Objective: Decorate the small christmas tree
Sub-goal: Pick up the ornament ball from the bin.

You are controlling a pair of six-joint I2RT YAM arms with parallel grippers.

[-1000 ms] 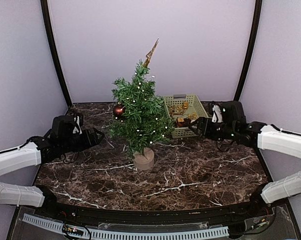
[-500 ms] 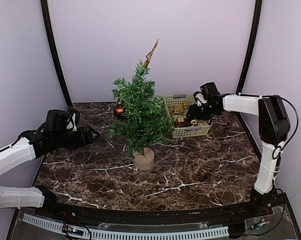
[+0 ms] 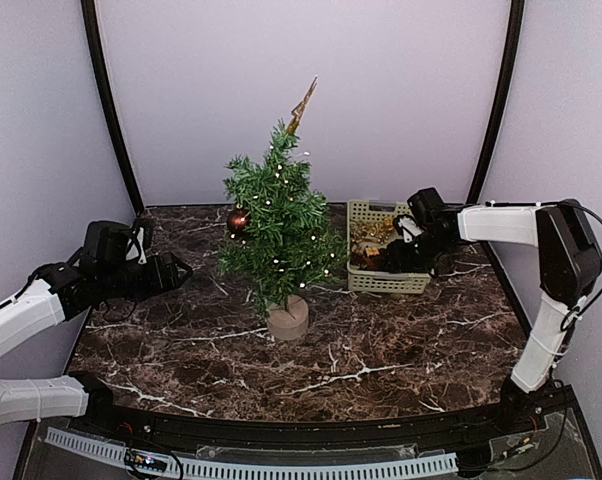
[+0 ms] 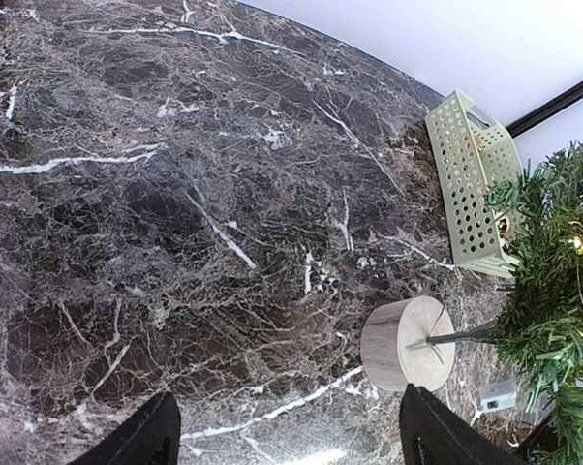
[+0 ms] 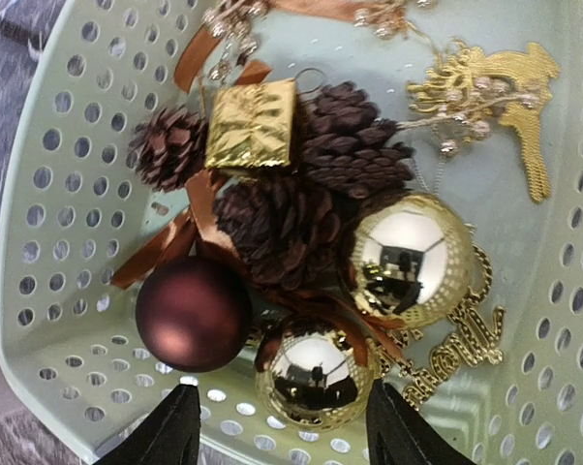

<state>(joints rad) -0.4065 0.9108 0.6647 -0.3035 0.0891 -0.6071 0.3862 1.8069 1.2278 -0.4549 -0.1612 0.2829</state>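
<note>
Near the middle of the marble worktop (image 3: 381, 345) stands the small christmas tree (image 3: 281, 225), upright in its round wooden stump (image 3: 288, 318), with tiny lights lit among the needles, a gold topper (image 3: 303, 103) at its tip and a dark red bauble (image 3: 238, 220) hanging on its left side. Just right of the tree sits a pale green perforated basket (image 3: 386, 283) (image 3: 367, 258), and the right claw reaches into it from the right side. Up close, that claw (image 5: 287, 426) has its fingers parted and holds nothing. A small gold ball (image 5: 314, 373) lies just ahead of the gap, beside a maroon ball (image 5: 193, 312), pine cones (image 5: 282, 228), a larger gold ball (image 5: 408, 257) and a gold gift box (image 5: 251, 126). Well to the left of the tree, the left claw (image 3: 178, 269) is held up over bare worktop, spread wide and empty.
</note>
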